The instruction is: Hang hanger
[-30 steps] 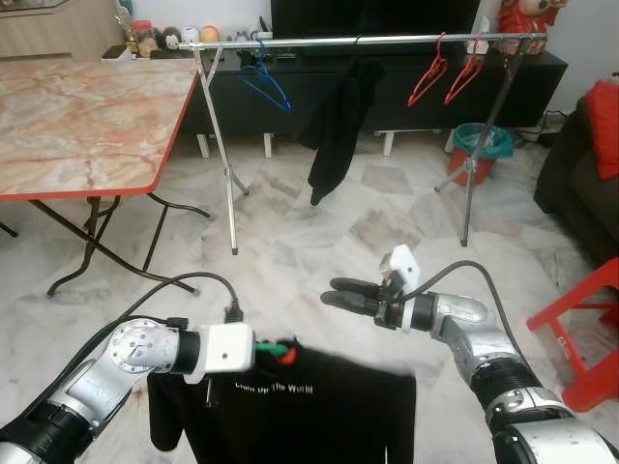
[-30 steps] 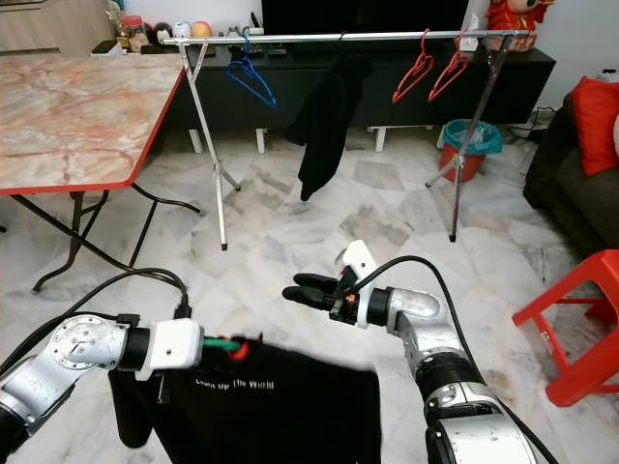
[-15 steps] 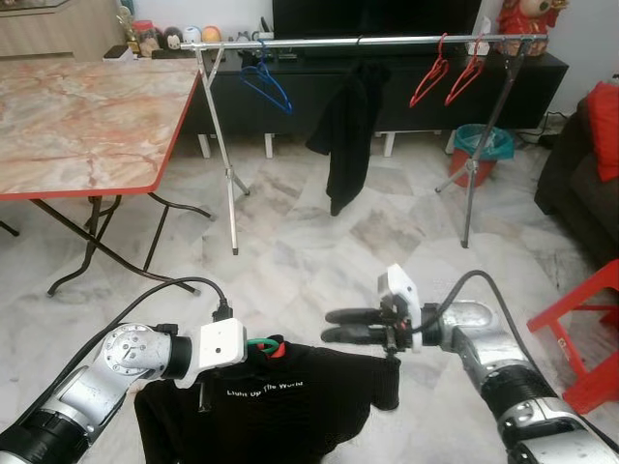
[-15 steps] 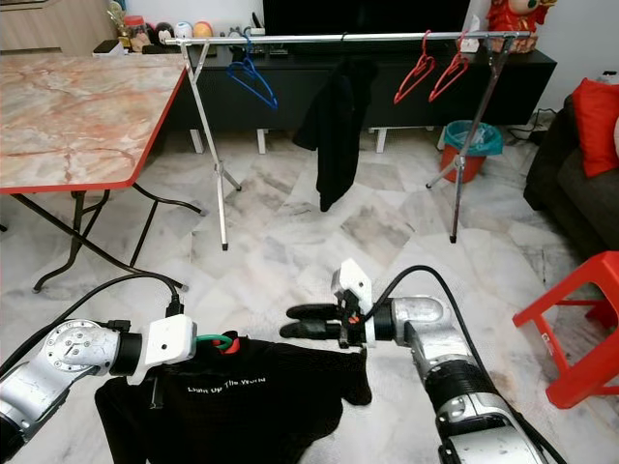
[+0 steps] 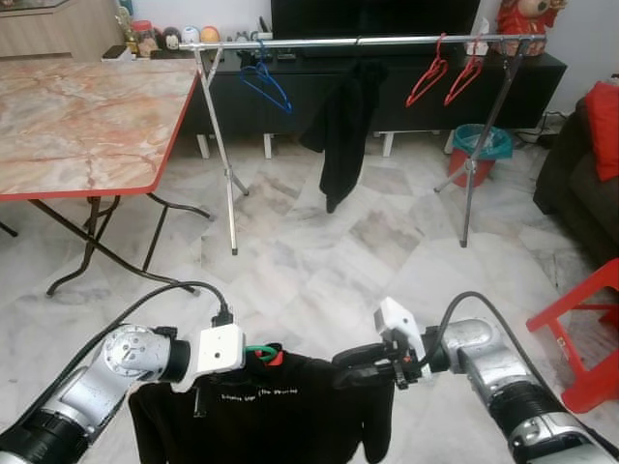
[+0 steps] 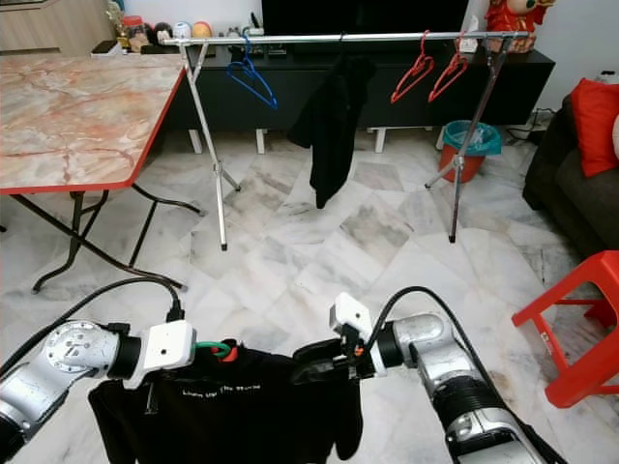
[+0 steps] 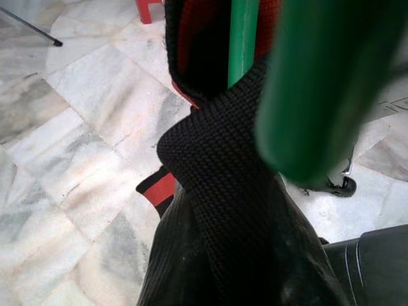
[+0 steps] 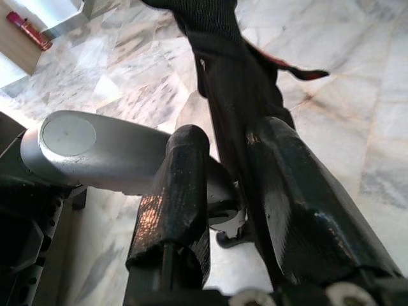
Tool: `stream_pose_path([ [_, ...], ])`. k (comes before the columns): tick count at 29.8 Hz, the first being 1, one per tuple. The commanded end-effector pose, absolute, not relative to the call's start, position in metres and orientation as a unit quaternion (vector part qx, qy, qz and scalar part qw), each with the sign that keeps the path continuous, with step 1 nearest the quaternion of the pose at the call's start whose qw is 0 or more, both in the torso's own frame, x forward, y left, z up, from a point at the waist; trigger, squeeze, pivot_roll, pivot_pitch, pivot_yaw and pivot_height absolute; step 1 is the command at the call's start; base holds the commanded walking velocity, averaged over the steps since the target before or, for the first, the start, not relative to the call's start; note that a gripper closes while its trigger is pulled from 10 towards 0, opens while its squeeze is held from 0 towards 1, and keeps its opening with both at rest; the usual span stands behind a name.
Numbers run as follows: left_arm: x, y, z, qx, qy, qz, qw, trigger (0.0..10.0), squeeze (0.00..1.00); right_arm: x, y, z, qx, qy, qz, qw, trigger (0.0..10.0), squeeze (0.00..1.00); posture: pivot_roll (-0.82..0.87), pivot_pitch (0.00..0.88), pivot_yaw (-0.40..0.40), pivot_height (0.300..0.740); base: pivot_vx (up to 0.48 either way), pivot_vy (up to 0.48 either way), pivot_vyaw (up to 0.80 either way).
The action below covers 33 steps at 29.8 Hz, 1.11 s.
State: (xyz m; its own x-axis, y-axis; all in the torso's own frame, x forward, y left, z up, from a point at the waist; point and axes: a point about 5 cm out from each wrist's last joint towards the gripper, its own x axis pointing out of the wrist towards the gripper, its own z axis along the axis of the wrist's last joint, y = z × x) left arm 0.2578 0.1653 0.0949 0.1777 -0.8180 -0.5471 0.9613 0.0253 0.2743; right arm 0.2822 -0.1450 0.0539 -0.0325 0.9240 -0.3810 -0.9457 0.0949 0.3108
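Item: black printed T-shirt [image 5: 276, 411] on a green plastic hanger [image 5: 259, 353], carried low at 6 o'clock above the marble floor [image 5: 319, 261].
Left tool [image 5: 253, 354]: clamped on the hanger's neck at the collar, bearing the weight.
Right tool [image 5: 350, 368]: fingers open around the shirt's shoulder fabric, probably to keep the garment spread and level.
Destination: silver metal clothes rail [image 5: 358, 42] at 12 o'clock, well apart, carrying a blue hanger [image 5: 265, 85], a black garment [image 5: 340, 130] and two red hangers [image 5: 447, 71].

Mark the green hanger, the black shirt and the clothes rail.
green hanger [image 5: 257, 353], left eye view, hook by the collar
black shirt [image 5: 290, 416], left eye view, chest below the print
clothes rail [image 5: 406, 41], left eye view, horizontal bar
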Motion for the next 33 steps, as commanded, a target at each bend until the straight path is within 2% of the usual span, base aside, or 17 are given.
stream_pose_path([
  [1,0.26,0.161,0.108,0.308,0.093,-0.634,0.703,10.0,0.0,0.276,-0.144,0.045,-0.031,0.272,0.673,0.687,10.0,0.0,0.07,0.0,0.003,0.74,0.0,0.0,0.0],
  [9,0.258,0.157,0.113,0.301,0.086,-0.646,0.696,10.0,0.0,0.267,-0.146,0.033,-0.032,0.3,0.669,0.679,9.9,0.0,0.07,0.0,0.004,0.74,0.0,0.0,0.0],
  [10,0.257,0.157,0.112,0.301,0.086,-0.648,0.695,10.0,0.0,0.266,-0.146,0.031,-0.032,0.303,0.669,0.678,1.5,0.0,0.07,0.0,0.004,0.74,0.0,0.0,0.0],
  [11,0.257,0.156,0.112,0.301,0.086,-0.648,0.694,10.0,0.0,0.265,-0.146,0.03,-0.031,0.305,0.669,0.677,0.0,0.0,0.07,0.0,0.004,0.74,0.0,0.0,0.0],
  [33,0.259,0.155,0.115,0.298,0.082,-0.648,0.697,10.0,0.0,0.269,-0.145,0.032,-0.039,0.304,0.668,0.678,0.0,0.0,0.07,0.0,0.002,0.74,0.0,0.0,0.0],
])
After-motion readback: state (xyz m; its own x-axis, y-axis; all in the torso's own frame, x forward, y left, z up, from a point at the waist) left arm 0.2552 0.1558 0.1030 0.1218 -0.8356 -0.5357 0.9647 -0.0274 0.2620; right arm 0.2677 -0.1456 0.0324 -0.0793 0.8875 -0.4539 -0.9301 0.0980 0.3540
